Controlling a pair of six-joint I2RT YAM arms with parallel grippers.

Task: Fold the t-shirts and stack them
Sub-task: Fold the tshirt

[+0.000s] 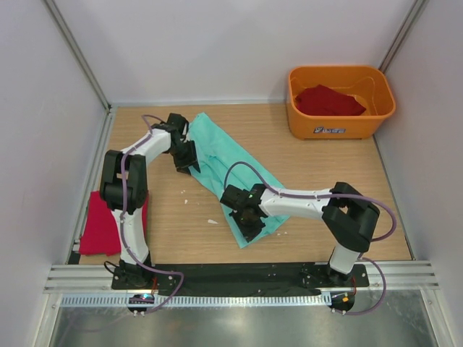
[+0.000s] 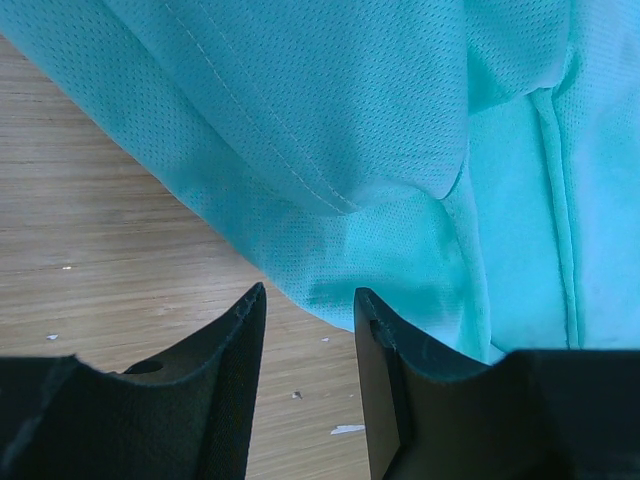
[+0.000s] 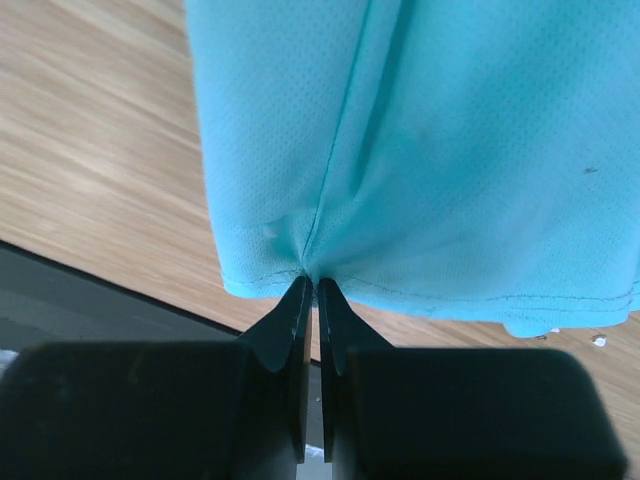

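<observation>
The table [image 1: 311, 231] is brown wood with white walls around it. A long teal shirt [image 1: 221, 155] lies on it. It runs on a slant from the far middle of the table down to the near middle. It is bunched up and wrinkly, not spread flat.

The left arm [image 1: 126, 195] is white and black. It bends up from the near left and reaches to the far end of the teal shirt. The right arm [image 1: 304, 204] reaches in from the near right to the near end of the teal shirt.

An orange tub [image 1: 340, 130] sits in the far right corner. A red shirt [image 1: 329, 101] is crumpled up inside it. Another red shirt, the flat red shirt [image 1: 101, 224], lies at the left edge of the table, right next to the left arm.

The left claw [image 1: 189, 160] is at the left edge of the teal shirt, near its far end. In the left wrist view the left claw [image 2: 310, 330] is open with a gap between its two black fingers. The edge of the teal shirt [image 2: 350, 130] is just past the tips. The claw is not holding anything.

The right claw [image 1: 249, 220] is at the near end of the teal shirt. In the right wrist view the right claw [image 3: 310, 290] is pinched tight on the hem of the teal shirt [image 3: 450, 150]. The cloth puckers where the tips bite it.

A few tiny white bits [image 1: 212, 221] lie on the wood between the arms.
</observation>
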